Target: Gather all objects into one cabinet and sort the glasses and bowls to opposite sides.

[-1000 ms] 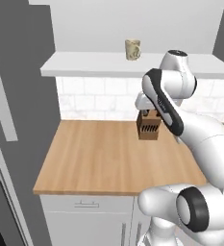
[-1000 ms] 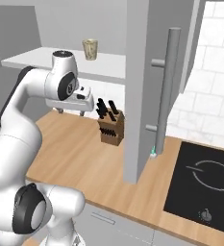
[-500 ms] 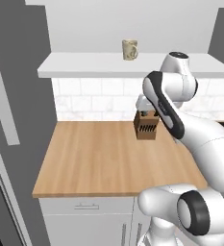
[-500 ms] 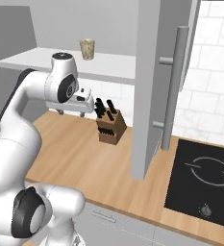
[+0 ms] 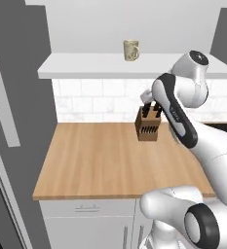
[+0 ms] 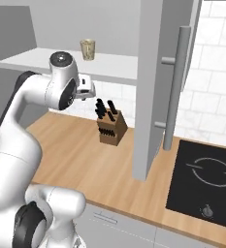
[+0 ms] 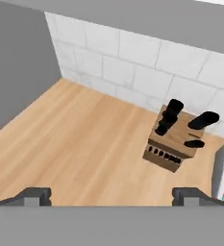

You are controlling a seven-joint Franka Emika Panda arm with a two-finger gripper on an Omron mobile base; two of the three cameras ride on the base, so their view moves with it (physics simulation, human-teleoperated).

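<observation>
The beige ceramic mug with a side handle [image 5: 130, 49] stands upright on the white shelf board [image 5: 85, 66], at 12 o'clock of the left base view; in the right base view the mug [image 6: 88, 49] sits at 11 o'clock, near the shelf's back edge. Beside the shelf, the tall flat grey cabinet door [image 6: 155, 87] stands open edge-on, with its long vertical grey bar handle [image 6: 175, 87] facing 3 o'clock.

The two-finger gripper [image 7: 111, 195] hangs below the shelf, above the light wooden countertop [image 7: 75, 149]. Its dark fingertips [image 7: 34, 196] stand wide apart with nothing between them.

A brown wooden knife block with black handles [image 7: 177, 137] rests on the countertop against the white tiled wall [image 7: 132, 67], at 3 o'clock in the hand view. A black induction hob [image 6: 206, 181] lies at 4 o'clock of the right base view.
</observation>
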